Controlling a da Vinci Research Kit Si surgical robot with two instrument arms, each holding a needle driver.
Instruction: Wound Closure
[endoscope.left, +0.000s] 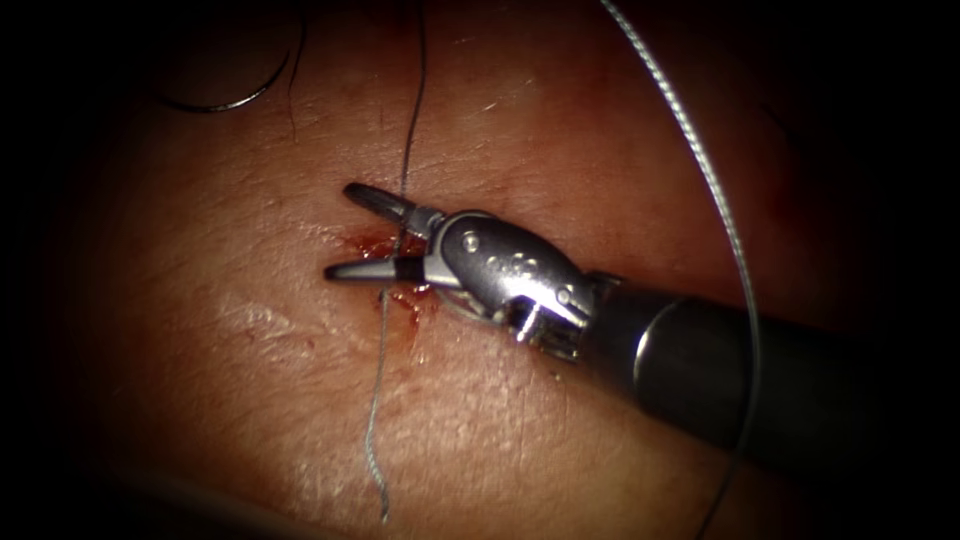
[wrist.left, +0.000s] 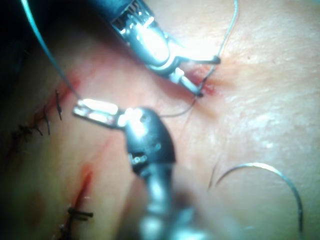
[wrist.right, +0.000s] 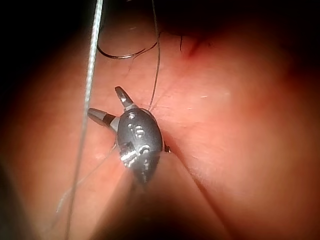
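Right hand (endoscope.left: 342, 230) is spread wide, low over the cut (endoscope.left: 408, 298), gripping nothing; the dark thread (endoscope.left: 405, 160) runs straight between its two jaws, crossing the cut from top to bottom. My left hand (wrist.left: 80, 109) is pressed together, pinching the pale strand (wrist.left: 47, 52) partway along; that strand rises in a loose arc away from it. Surface under me is the tissue (endoscope.left: 600, 130), gently wrinkled, with red fluid (endoscope.left: 375, 243) smeared round the cut right beneath the right hand. Needle (endoscope.left: 225, 103) lies loose on the tissue, up and left of the cut, well apart from both hands, not in the tissue, held by nobody. Open tissue to the left and below; to the right, my own shaft fills the space, with the pale strand arcing across it. From the left wrist, a row of dark stitches (wrist.left: 42, 122) sits beyond the left hand, well clear of the cut.
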